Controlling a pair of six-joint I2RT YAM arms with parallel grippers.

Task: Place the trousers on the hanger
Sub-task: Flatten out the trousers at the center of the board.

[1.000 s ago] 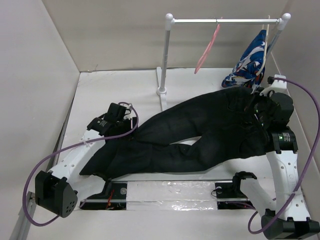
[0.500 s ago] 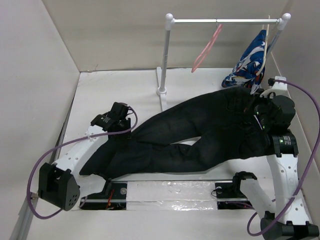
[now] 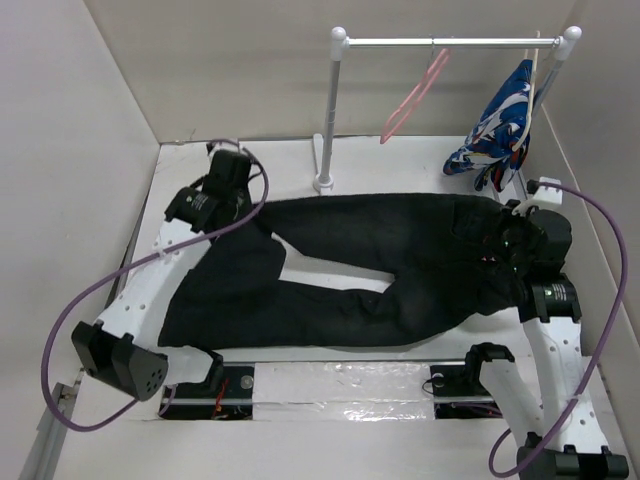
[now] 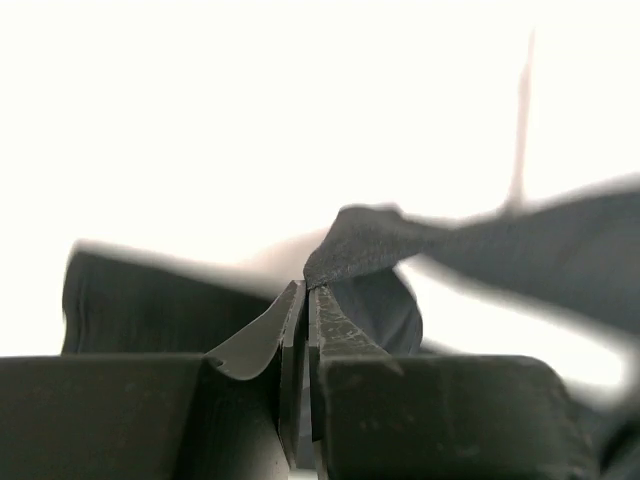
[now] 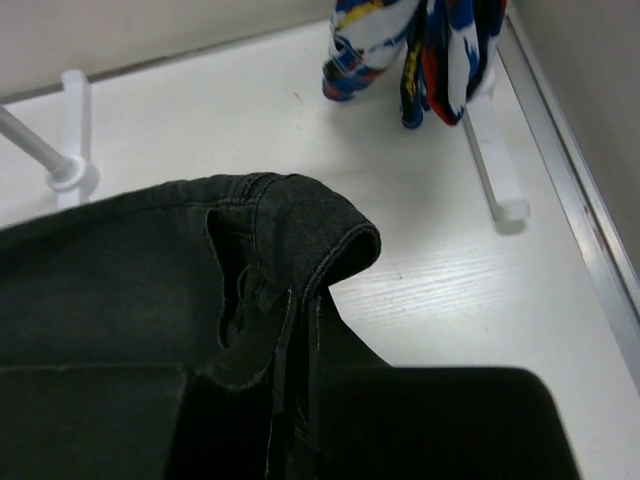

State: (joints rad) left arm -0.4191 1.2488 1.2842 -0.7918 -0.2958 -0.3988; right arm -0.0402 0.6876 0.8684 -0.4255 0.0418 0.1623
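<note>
walled table (image 3: 400, 165): trousers gripped at both ends

trousers (image 3: 400, 270): spread on table, long axis left-right mid-frame. left fingers (image 4: 345, 335) pinched shut on a leg end, upper left; right fingers (image 5: 284, 430) clamped on waistband, right. hanger (image 3: 412, 98): on rail stand (image 3: 330, 110), upper centre, beyond trousers, nearer right arm; patterned garment (image 3: 500, 125) beside.

One pair of black trousers (image 3: 400, 255), one pink hanger (image 3: 412, 95), one white-and-silver rail stand (image 3: 329, 110), one blue-white-red patterned garment (image 3: 497, 125), two grippers, left gripper (image 4: 305, 290) and right gripper (image 5: 300, 300), two purple cables (image 3: 46, 370).
</note>
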